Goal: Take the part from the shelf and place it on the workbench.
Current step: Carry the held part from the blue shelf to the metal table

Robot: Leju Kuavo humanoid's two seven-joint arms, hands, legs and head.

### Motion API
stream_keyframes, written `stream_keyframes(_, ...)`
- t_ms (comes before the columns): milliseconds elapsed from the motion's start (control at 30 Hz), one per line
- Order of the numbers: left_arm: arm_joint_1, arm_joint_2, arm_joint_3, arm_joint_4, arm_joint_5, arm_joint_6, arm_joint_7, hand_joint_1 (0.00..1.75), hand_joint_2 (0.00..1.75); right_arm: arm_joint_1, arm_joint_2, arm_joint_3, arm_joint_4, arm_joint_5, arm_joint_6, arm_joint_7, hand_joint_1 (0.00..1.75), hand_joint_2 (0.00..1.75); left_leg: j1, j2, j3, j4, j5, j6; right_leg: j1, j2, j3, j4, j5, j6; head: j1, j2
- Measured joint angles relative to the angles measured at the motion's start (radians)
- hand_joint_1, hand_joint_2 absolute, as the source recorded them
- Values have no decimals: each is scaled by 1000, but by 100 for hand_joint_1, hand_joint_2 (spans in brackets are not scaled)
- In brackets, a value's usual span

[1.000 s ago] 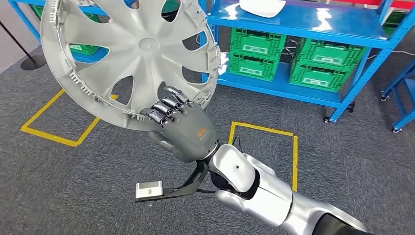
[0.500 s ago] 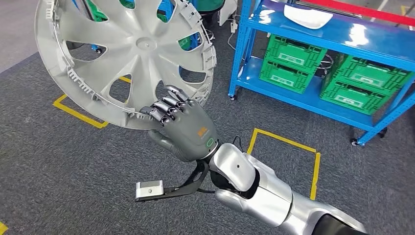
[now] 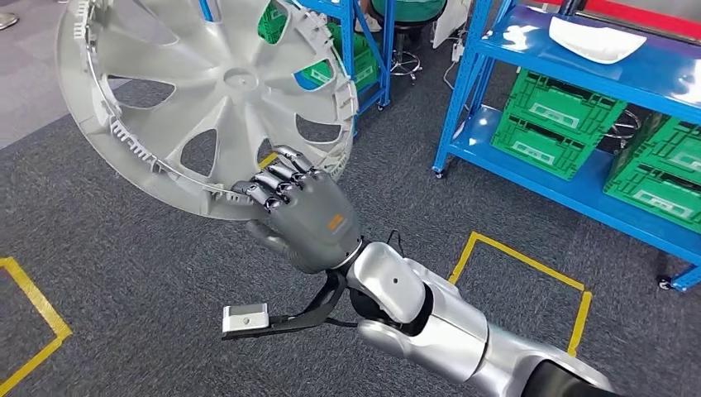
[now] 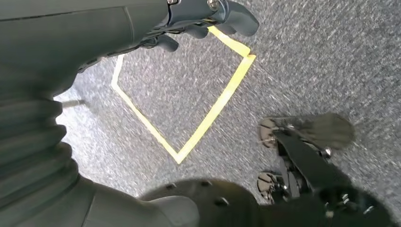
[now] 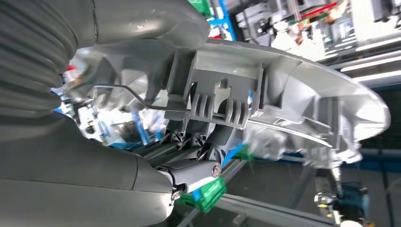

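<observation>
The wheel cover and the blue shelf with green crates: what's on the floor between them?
Bare grey carpet lies between the wheel cover and the blue shelf, seen in the head view.

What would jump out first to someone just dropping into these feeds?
The big grey wheel cover, held up at the upper left of the head view with the right hand gripping its lower rim. Behind it, at the upper right, a blue shelf rack carries green crates and a white dish, with yellow tape squares on the grey carpet.

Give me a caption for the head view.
Right hand grips a grey wheel cover by its rim above grey carpet.
</observation>
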Motion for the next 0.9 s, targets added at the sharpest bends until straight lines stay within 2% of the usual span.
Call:
stream_keyframes(33, -2, -1, 0, 0, -1, 0, 0, 0, 175, 1, 0, 0, 0, 0, 0, 0, 175, 175, 2, 11, -29, 64, -28, -4, 1, -15, 0, 0, -1, -1, 0, 0)
stream_keyframes(67, -2, -2, 0, 0, -2, 0, 0, 0, 175, 3, -1, 0, 0, 0, 1, 0, 175, 175, 4, 15, -47, 109, -43, -7, 2, -29, -1, 1, -1, -2, 0, 0)
stream_keyframes(100, -1, -2, 0, 1, -3, 0, 0, 0, 175, 4, -1, 0, 0, 0, 1, 0, 175, 175, 6, 18, -49, 119, -40, -10, 2, -43, -1, 1, -2, -1, 0, 0)
stream_keyframes(133, 0, -2, 0, 1, -4, 0, -1, 0, 175, 5, -1, 0, 0, 1, 1, 0, 175, 175, 7, 23, -30, 91, -21, -12, 2, -55, 0, 2, -3, 0, 0, 0)
stream_keyframes(167, 1, -1, 0, 1, -6, 0, -1, 0, 175, 6, -1, 0, -1, 4, 1, 2, 175, 175, 9, 35, 7, 29, 8, -13, 2, -67, 1, 4, -5, 3, 0, 0)
stream_keyframes(233, -1, -1, 0, 0, -10, -1, -4, 0, 175, 10, -1, 0, -7, 14, 4, 9, 175, 175, 6, 82, 77, -95, 46, -6, 6, -86, 2, 9, -12, 13, 1, 0)
stream_keyframes(267, -3, -2, 0, 0, -11, -1, -6, 0, 175, 13, -1, 0, -11, 21, 6, 13, 175, 175, 4, 98, 95, -130, 53, 0, 9, -95, 4, 11, -15, 19, 2, 0)
stream_keyframes(300, -4, -2, 0, 0, -12, -1, -7, 0, 175, 16, 0, 0, -16, 27, 9, 15, 175, 175, 1, 103, 99, -141, 51, 7, 11, -104, 5, 12, -18, 25, 4, 0)
stream_keyframes(367, -3, -1, 0, 0, -12, -1, -9, 0, 175, 20, 1, 0, -25, 37, 16, 17, 175, 175, -1, 79, 98, -142, 56, 20, 10, -119, 11, 10, -22, 37, 5, 0)
stream_keyframes(400, -3, -1, 0, 0, -12, -1, -9, 0, 175, 21, 3, 0, -27, 40, 20, 17, 175, 175, 1, 67, 98, -144, 58, 26, 7, -107, 11, 17, -29, 43, 5, 0)
stream_keyframes(433, -2, 0, 0, 0, -12, -2, -9, 0, 175, 21, 4, 0, -29, 41, 23, 16, 175, 175, 3, 54, 99, -146, 60, 32, 3, -83, 3, 41, -46, 48, 7, 0)
stream_keyframes(500, -4, 1, 1, 0, -12, -2, -7, 0, 175, 22, 5, 0, -30, 41, 28, 14, 175, 175, 5, 29, 98, -148, 64, 42, -1, -20, -47, 150, -105, 53, 10, 0)
stream_keyframes(533, -5, 1, 1, 0, -11, -2, -5, 0, 175, 22, 5, 0, -29, 40, 31, 13, 175, 175, 4, 15, 97, -148, 64, 45, -2, -4, -83, 220, -135, 54, 11, 0)
stream_keyframes(567, -6, 1, 2, 0, -10, -2, -4, 0, 175, 22, 6, 0, -27, 39, 35, 12, 175, 175, 3, 0, 96, -147, 65, 46, -1, 3, -112, 274, -151, 54, 12, 0)
stream_keyframes(600, -7, 1, 2, 0, -9, -2, -3, 0, 175, 22, 7, 0, -25, 38, 38, 11, 175, 175, 2, -16, 95, -147, 65, 46, -1, 5, -127, 296, -148, 52, 12, 0)
stream_keyframes(633, -7, 1, 3, 0, -8, -2, -2, 0, 175, 22, 8, 0, -24, 38, 40, 10, 175, 175, 2, -33, 95, -145, 65, 45, -2, 8, -122, 279, -125, 50, 12, 0)
stream_keyframes(667, -7, 0, 4, 0, -8, -2, -2, 0, 175, 21, 8, 0, -23, 37, 41, 10, 175, 175, 2, -48, 95, -144, 66, 44, -2, 13, -101, 229, -90, 47, 12, 0)
stream_keyframes(733, -6, -2, 4, 0, -8, -2, -1, 0, 175, 20, 10, 0, -23, 36, 43, 9, 175, 175, 3, -78, 94, -142, 68, 37, -2, 42, -39, 92, -30, 41, 12, 0)
stream_keyframes(800, -5, -3, 5, 0, -10, -2, -1, 0, 175, 17, 11, 0, -23, 35, 45, 5, 175, 175, 6, -102, 89, -143, 73, 23, 2, 67, -10, 23, -10, 36, 13, 0)
stream_keyframes(867, -2, -2, 5, 1, -13, -2, 0, 0, 175, 13, 13, 0, -24, 34, 49, 0, 175, 175, 9, -118, 83, -151, 79, 6, 6, 60, -10, 18, -5, 26, 14, 0)
stream_keyframes(900, 0, -2, 5, 1, -14, -2, 0, 0, 175, 12, 15, 0, -24, 32, 52, -2, 175, 175, 10, -111, 81, -152, 79, 1, 6, 50, -9, 14, -1, 19, 14, 0)
